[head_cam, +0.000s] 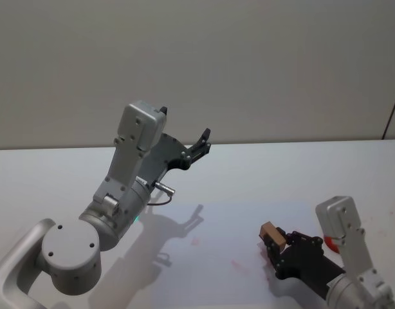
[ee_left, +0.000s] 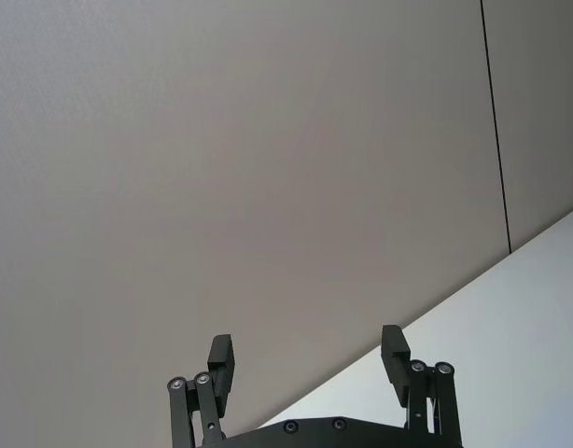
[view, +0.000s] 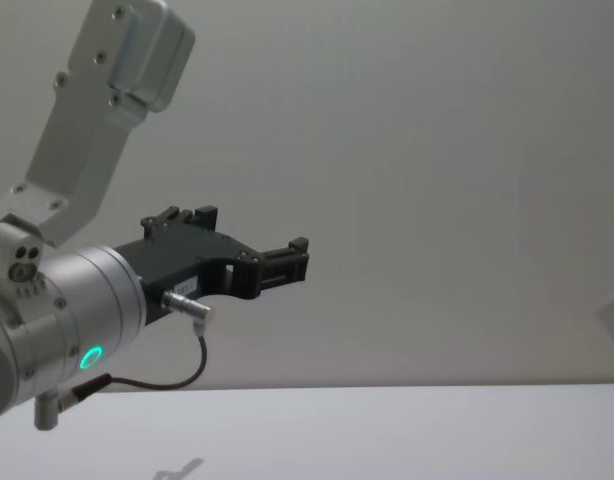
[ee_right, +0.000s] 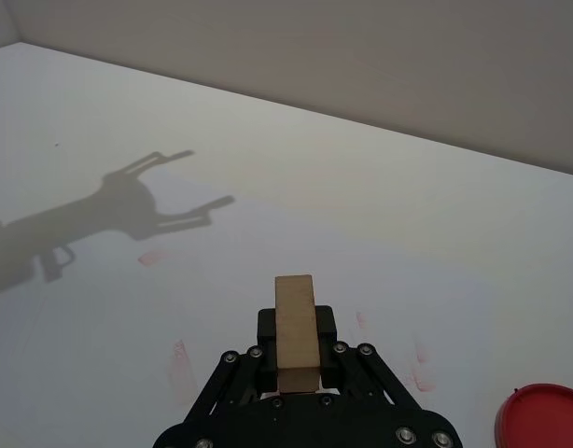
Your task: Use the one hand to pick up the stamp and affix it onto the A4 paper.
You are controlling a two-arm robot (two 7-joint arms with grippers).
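Note:
My right gripper (head_cam: pixel 273 243) sits low at the table's right front, shut on the stamp (head_cam: pixel 269 232), a light-brown wooden block. The right wrist view shows the stamp (ee_right: pixel 296 301) upright between the black jaws of the right gripper (ee_right: pixel 297 325), held just above the A4 paper (ee_right: pixel 305 224). The A4 paper (head_cam: pixel 217 225) lies flat on the white table and bears a few faint red marks (ee_right: pixel 178 359). My left gripper (head_cam: pixel 201 143) is raised high over the table's back, open and empty; it also shows as the left gripper (ee_left: pixel 307 359) and the left gripper (view: pixel 287 262).
A red round pad (ee_right: pixel 544 422) lies on the table just right of the right gripper, also seen as the red pad (head_cam: pixel 332 243) behind the right wrist. The raised left arm (head_cam: pixel 130 187) casts a shadow across the paper. A plain wall (head_cam: pixel 249 64) stands behind the table.

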